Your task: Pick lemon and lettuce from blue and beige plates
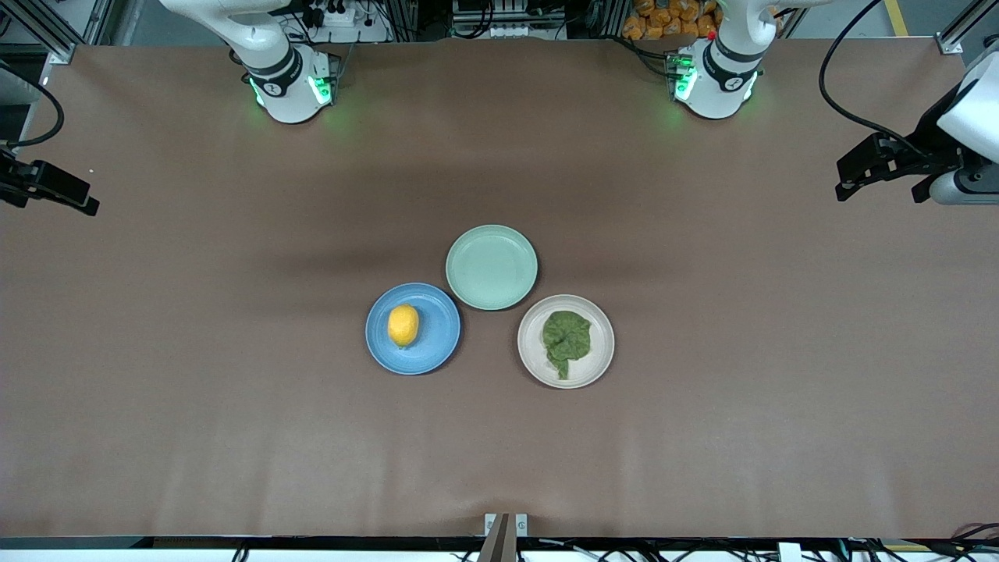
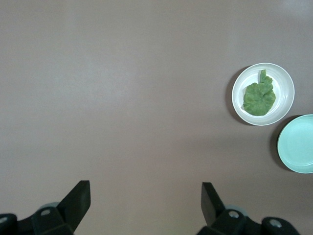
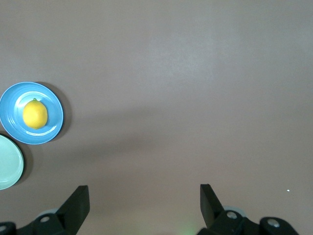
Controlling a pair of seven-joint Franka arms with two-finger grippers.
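A yellow lemon lies on a blue plate in the middle of the table, on the right arm's side. A green lettuce leaf lies on a beige plate, on the left arm's side. My left gripper is open and empty, raised over bare table at the left arm's end. My right gripper is open and empty over bare table at the right arm's end. The left wrist view shows my left gripper, the lettuce and the beige plate. The right wrist view shows my right gripper, the lemon and the blue plate.
An empty mint-green plate sits between the two plates, farther from the front camera and touching or nearly touching both. It also shows in the left wrist view and the right wrist view. Brown tabletop surrounds the plates.
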